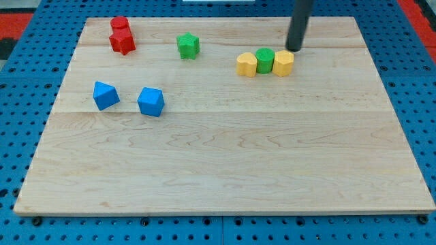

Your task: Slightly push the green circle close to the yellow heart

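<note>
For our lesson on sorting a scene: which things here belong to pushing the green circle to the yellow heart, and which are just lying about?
In the job:
green circle
yellow heart
my tip, at the view's upper right of the circle

Lying about:
yellow hexagon block
green star
two blue blocks
two red blocks

Pale wooden board of glued planks (225,156), grain running left to right, evenly lit, no hard shadows. Resting on blue perforated metal base (20,136), regular hole grid visible along all four sides. Red-and-white patterned surface (13,17) at upper left corner, similar red surface (419,13) at upper right.
</note>
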